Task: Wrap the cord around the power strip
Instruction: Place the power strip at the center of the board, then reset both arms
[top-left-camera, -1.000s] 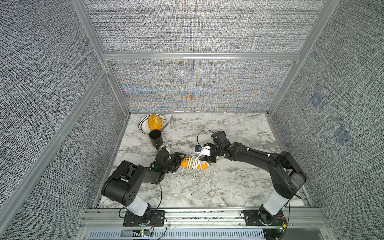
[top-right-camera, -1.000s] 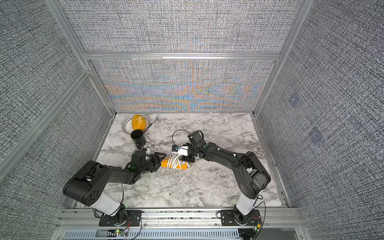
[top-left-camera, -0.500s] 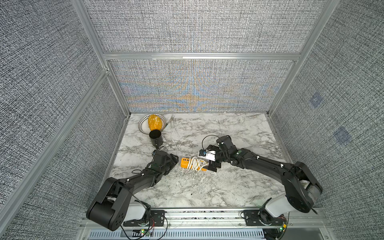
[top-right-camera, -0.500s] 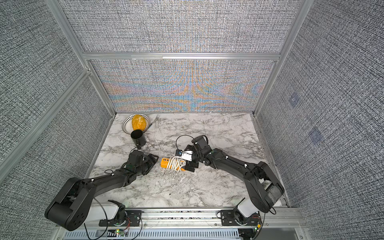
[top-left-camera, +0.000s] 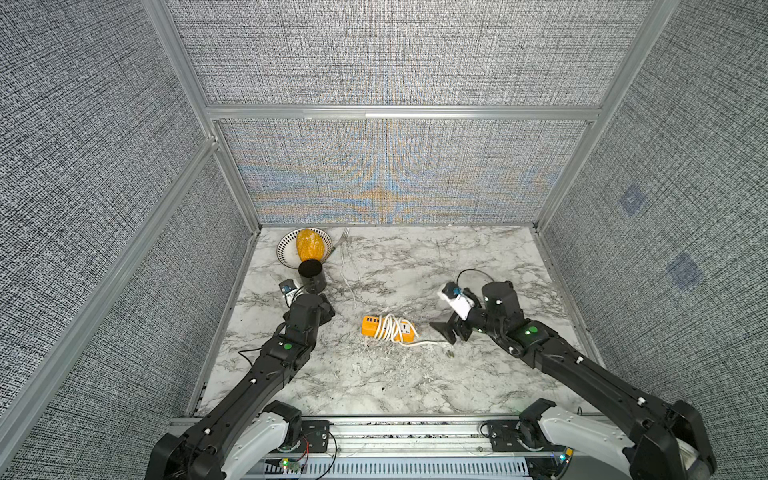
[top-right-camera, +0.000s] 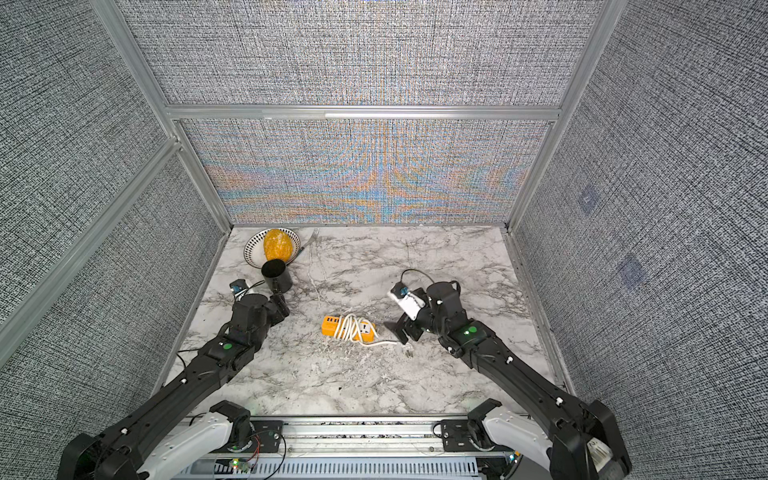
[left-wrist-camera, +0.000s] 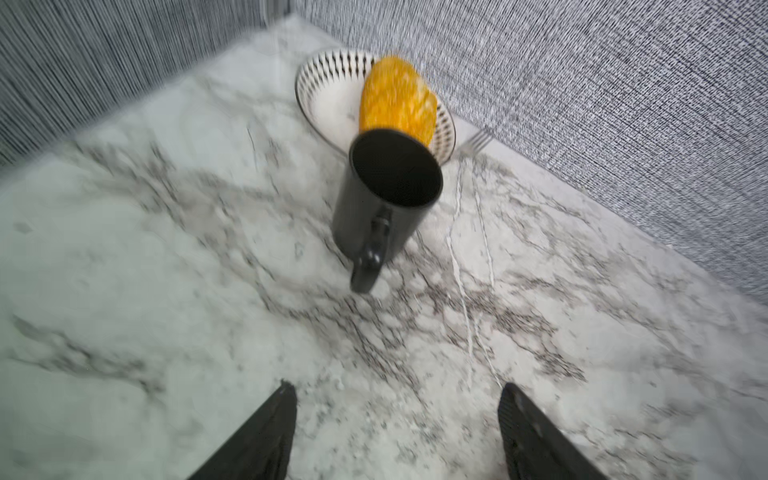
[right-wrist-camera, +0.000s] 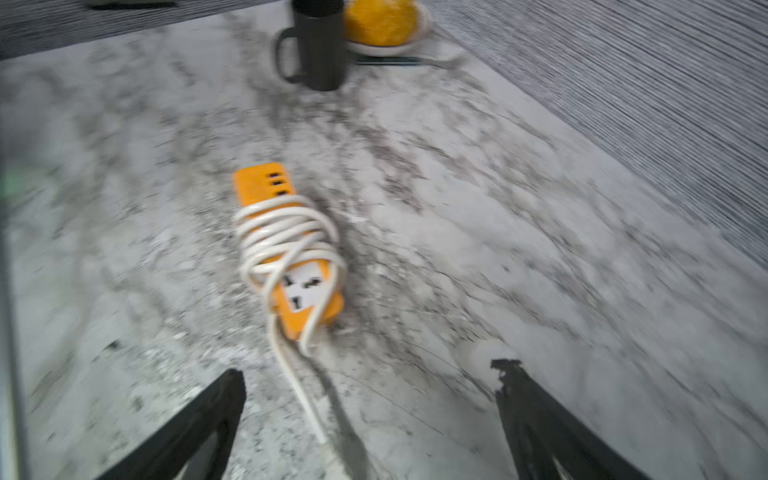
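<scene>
Cord (top-left-camera: 391, 328) wound round power strip (top-left-camera: 368, 325), left fingers (left-wrist-camera: 257, 436) and right fingers (right-wrist-camera: 195, 424) now withdrawn from it, spread, empty

Robot lab cell; grey fabric walls (top-left-camera: 374, 50), aluminium frame (top-left-camera: 399, 112), marble-look tabletop (top-left-camera: 415, 374)

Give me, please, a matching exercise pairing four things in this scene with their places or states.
Things:
1. cord
2. mug
3. speckled fruit
4. right hand

Places or states:
A. lies in the bowl
B. open, gripping nothing
C. looped around the power strip
D. stands upright beside the bowl

Pairs: 1-C; 2-D; 3-A; 4-B
</scene>
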